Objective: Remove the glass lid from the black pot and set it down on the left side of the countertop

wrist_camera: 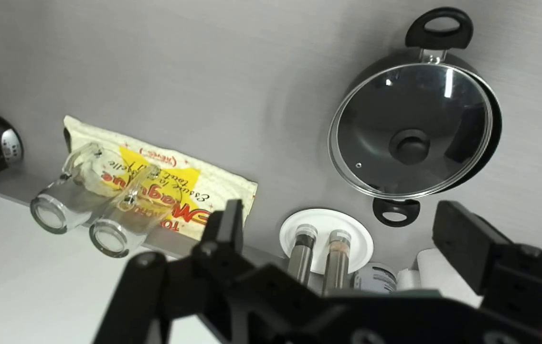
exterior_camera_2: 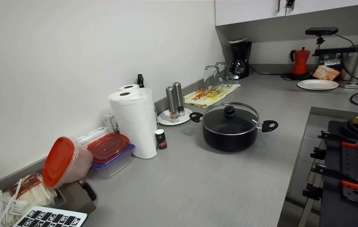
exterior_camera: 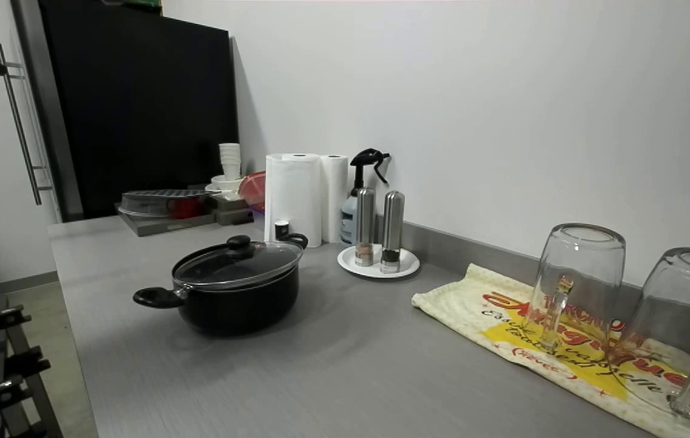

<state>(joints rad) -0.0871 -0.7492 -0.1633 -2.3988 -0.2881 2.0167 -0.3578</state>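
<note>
The glass lid (exterior_camera: 272,260) with its black knob lies on top of the black pot (exterior_camera: 241,310). Both exterior views show the lid (exterior_camera_2: 215,121) and the pot (exterior_camera_2: 229,142). In the wrist view, the lid (wrist_camera: 371,114) looks slightly off-centre on the pot (wrist_camera: 495,129). The pot stands on the grey countertop (exterior_camera: 351,377), which also shows in an exterior view (exterior_camera_2: 197,189) and the wrist view (wrist_camera: 204,86). My gripper (wrist_camera: 340,215) is open and empty, its fingers wide apart in the wrist view. It is apart from the lid and out of both exterior views.
A white plate (exterior_camera: 345,267) with two steel mills stands behind the pot. Paper towel rolls (exterior_camera_2: 131,119) and a small black shaker (exterior_camera_2: 161,140) are near it. Two upturned glass mugs (exterior_camera: 582,274) stand on a patterned cloth (exterior_camera: 460,298). Plastic containers (exterior_camera_2: 112,164) stand along the wall.
</note>
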